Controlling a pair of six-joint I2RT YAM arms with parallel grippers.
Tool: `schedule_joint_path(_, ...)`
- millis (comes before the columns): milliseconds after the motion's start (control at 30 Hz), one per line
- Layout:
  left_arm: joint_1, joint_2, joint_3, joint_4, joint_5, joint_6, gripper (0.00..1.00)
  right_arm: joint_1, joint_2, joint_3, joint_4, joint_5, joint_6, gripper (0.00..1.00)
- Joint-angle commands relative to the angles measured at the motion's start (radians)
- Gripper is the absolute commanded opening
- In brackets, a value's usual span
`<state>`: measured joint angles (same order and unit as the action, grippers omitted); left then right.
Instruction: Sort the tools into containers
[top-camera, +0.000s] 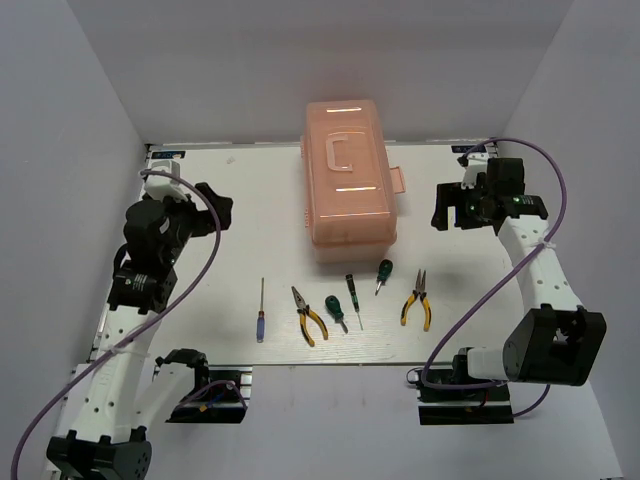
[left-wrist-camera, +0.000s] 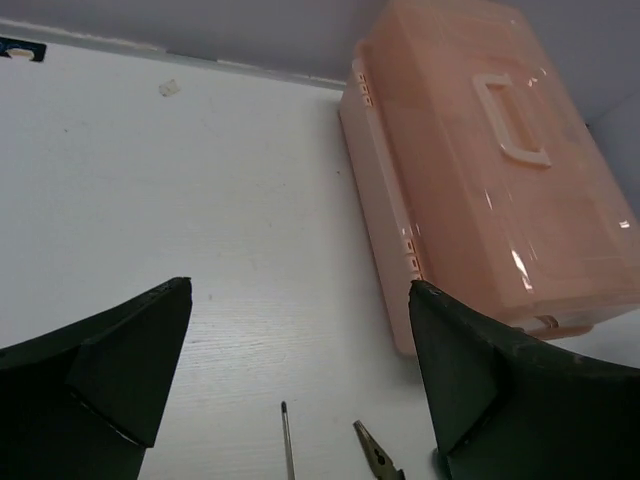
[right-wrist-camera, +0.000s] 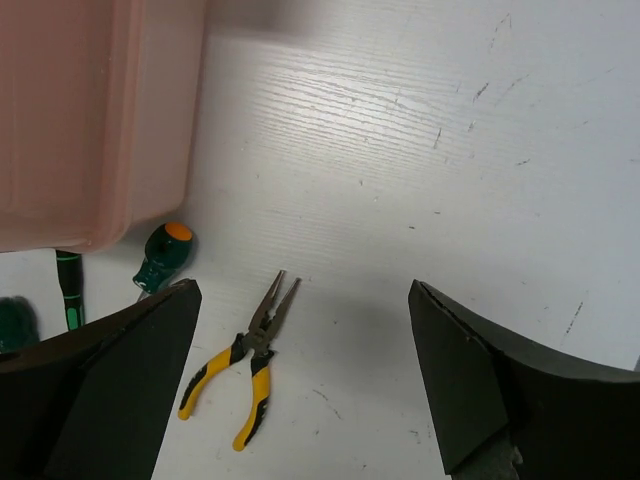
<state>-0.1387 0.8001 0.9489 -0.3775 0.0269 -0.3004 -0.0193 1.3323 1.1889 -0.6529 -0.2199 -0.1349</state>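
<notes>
Gaping wide and empty, left gripper (top-camera: 215, 210) and right gripper (top-camera: 445, 208) flank the shut toolbox (top-camera: 348, 175), six tools (top-camera: 333, 306) rowed before it.

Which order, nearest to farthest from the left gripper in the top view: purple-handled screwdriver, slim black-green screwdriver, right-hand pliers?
From the left gripper:
1. purple-handled screwdriver, leftmost in the row of tools.
2. slim black-green screwdriver, mid-row, just right of centre.
3. right-hand pliers, at the row's right end, plainly farthest.
</notes>
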Motion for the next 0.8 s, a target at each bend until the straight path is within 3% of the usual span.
schedule_joint_path(0, 0.002, 0.048, 0.004, -0.081, 0.093, -0.023, 1.00, 0.001, -0.013, 0.009, 0.026, 0.040, 0.021, 0.90)
schedule_joint_path(100, 0.002, 0.076, 0.004, -0.054, 0.140, -0.032, 1.00, -0.002, -0.025, 0.014, 0.007, 0.001, -0.050, 0.90)
schedule_joint_path(200, -0.010, 0.114, -0.006, -0.008, 0.198, -0.042, 0.97, -0.001, -0.033, 0.023, -0.045, -0.145, -0.199, 0.90)
schedule_joint_path(233, -0.010, 0.148, -0.006, 0.005, 0.221, -0.055, 0.92, -0.001, -0.036, 0.035, -0.054, -0.224, -0.275, 0.82)
schedule_joint_path(267, -0.010, 0.169, -0.016, 0.041, 0.285, -0.066, 0.81, 0.004, -0.032, 0.058, -0.054, -0.228, -0.278, 0.68)
schedule_joint_path(300, -0.019, 0.192, -0.016, 0.060, 0.315, -0.066, 0.64, 0.008, -0.028, 0.072, -0.048, -0.277, -0.281, 0.45)
schedule_joint_path(333, -0.019, 0.220, -0.016, 0.071, 0.341, -0.084, 0.18, 0.013, -0.022, 0.112, -0.036, -0.300, -0.281, 0.00)
schedule_joint_path(367, -0.019, 0.281, -0.003, 0.095, 0.400, -0.104, 0.00, 0.016, -0.009, 0.156, -0.025, -0.317, -0.279, 0.00)
schedule_joint_path(467, -0.031, 0.358, 0.037, 0.106, 0.442, -0.114, 0.00, 0.108, 0.096, 0.342, 0.001, -0.340, -0.228, 0.00)
schedule_joint_path(500, -0.032, 0.384, 0.037, 0.106, 0.443, -0.114, 0.00, 0.123, 0.204, 0.395, -0.005, -0.342, -0.209, 0.00)
schedule_joint_path(533, -0.032, 0.384, 0.053, 0.118, 0.443, -0.114, 0.04, 0.140, 0.244, 0.510, -0.057, -0.340, -0.189, 0.27)
schedule_joint_path(600, -0.042, 0.398, 0.068, 0.129, 0.443, -0.114, 0.28, 0.194, 0.321, 0.674, -0.082, -0.352, -0.051, 0.55)
schedule_joint_path(633, -0.042, 0.410, 0.080, 0.129, 0.443, -0.114, 0.56, 0.214, 0.423, 0.765, -0.077, -0.358, -0.020, 0.68)
schedule_joint_path(700, -0.051, 0.424, 0.091, 0.140, 0.461, -0.114, 0.69, 0.260, 0.488, 0.846, -0.036, -0.371, 0.110, 0.75)
schedule_joint_path(767, -0.052, 0.447, 0.103, 0.152, 0.470, -0.114, 0.76, 0.280, 0.565, 0.868, 0.079, -0.400, 0.222, 0.83)
